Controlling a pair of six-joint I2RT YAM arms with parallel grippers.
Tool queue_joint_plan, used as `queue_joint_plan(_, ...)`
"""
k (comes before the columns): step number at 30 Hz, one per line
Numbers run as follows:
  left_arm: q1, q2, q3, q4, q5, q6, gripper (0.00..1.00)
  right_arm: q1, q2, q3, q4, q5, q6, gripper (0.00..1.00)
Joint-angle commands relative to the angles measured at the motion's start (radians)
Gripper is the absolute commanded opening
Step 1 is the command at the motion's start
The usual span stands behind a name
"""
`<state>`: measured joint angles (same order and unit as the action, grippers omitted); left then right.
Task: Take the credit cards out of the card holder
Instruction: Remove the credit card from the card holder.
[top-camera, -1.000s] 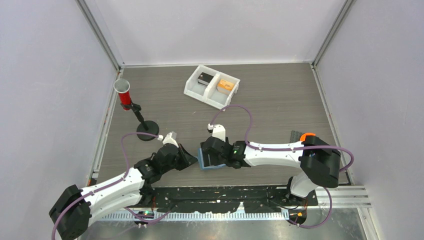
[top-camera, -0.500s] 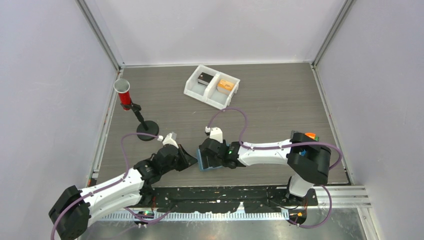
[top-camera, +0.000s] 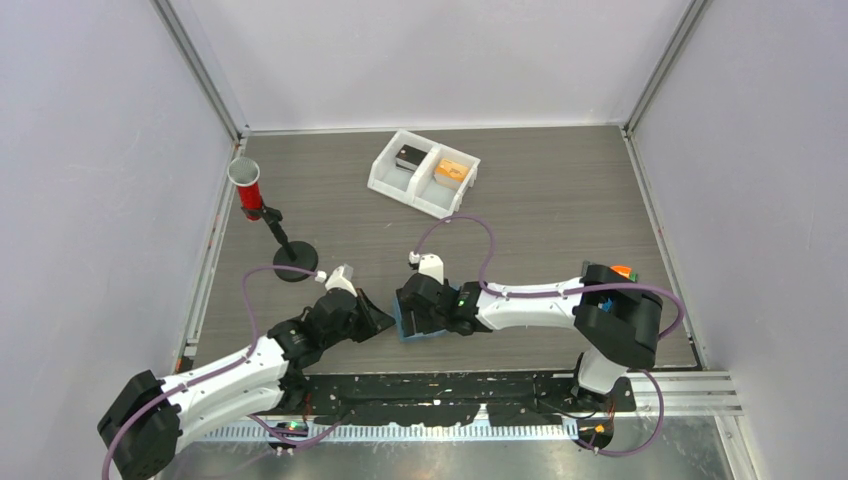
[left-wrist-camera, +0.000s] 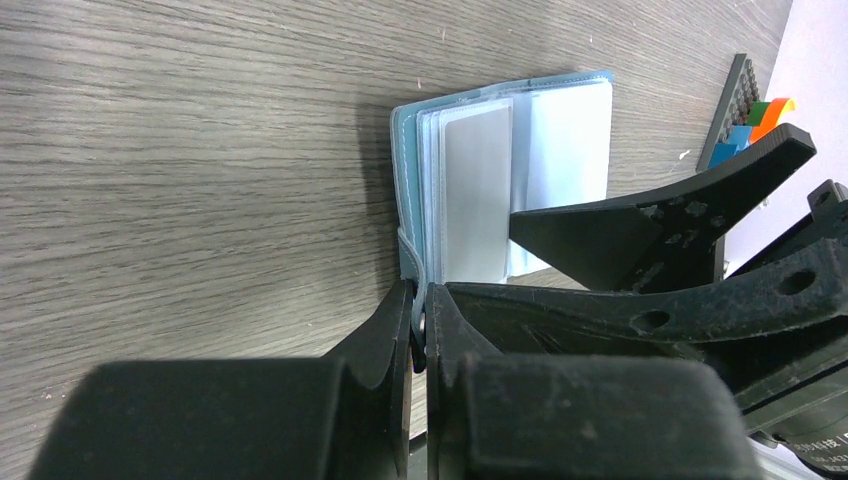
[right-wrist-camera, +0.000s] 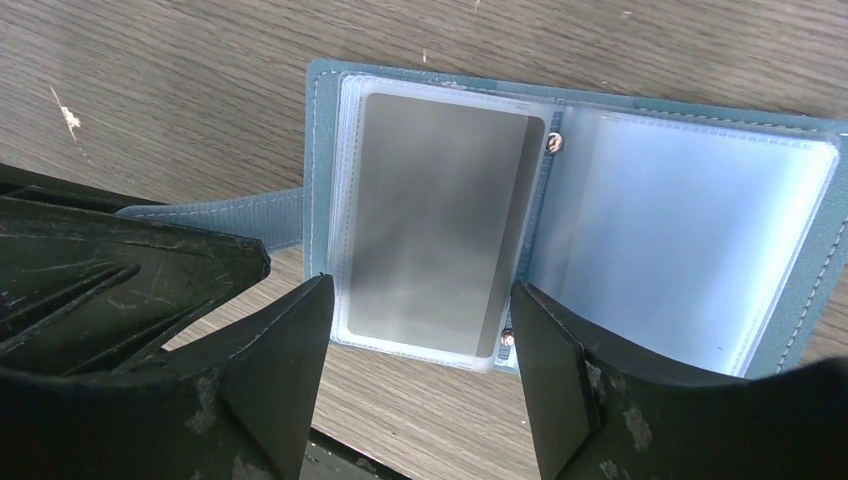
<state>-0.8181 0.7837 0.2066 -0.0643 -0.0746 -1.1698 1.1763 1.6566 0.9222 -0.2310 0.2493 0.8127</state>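
**Item:** card holder (right-wrist-camera: 690, 240), light blue, opened flat on the surface (right-wrist-camera: 150, 60). Directly ahead of the right tool (right-wrist-camera: 422, 290); just beside the left tool (left-wrist-camera: 418, 300).

**Contents:** one grey credit card (right-wrist-camera: 435, 225) on show, sleeved in the half nearer the left tool. Other half pale, no card showing. Further cards under the stacked sleeves: cannot tell.

**Left tool:** narrow, pinched on the holder's strap (right-wrist-camera: 215, 215), low at the surface. Judged to be anchoring the holder.

**Right tool:** wide, holding nothing. Fingers (right-wrist-camera: 280, 390) set one to each side of the card's width; contact with the sleeve not discernible.

**Governing relation:** card dead ahead of the right tool and centred between its fingers. Long axis along the tool's pointing direction, short axis across the finger gap. Right arm the nearer to the card, and the only free one.

**Judgement:** extraction not yet begun. Next move probably a purchase on the long edges of the card, then a draw along the long axis. Open side of the sleeve not discernible.

**Risks:** clear sleeve caught together with the card; thin flat card offering little edge to grip.
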Motion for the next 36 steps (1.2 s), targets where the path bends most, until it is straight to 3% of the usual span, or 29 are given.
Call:
queue_joint_plan(1, -0.004, 0.005, 0.023, 0.030, 0.000, 0.015, 0.00, -0.006, 0.015, 0.002, 0.024, 0.000, -0.010, 0.71)
queue_joint_plan(7, -0.005, 0.005, 0.038, -0.010, -0.008, 0.028, 0.00, -0.007, 0.001, 0.000, -0.035, 0.059, -0.018, 0.63)
queue_joint_plan(19, -0.005, 0.011, 0.031, -0.020, -0.006, 0.031, 0.00, -0.006, -0.042, -0.005, -0.108, 0.151, -0.043, 0.60)
queue_joint_plan(36, -0.006, 0.043, 0.030, 0.005, 0.024, 0.046, 0.00, -0.006, -0.089, -0.008, -0.165, 0.216, -0.078, 0.68)
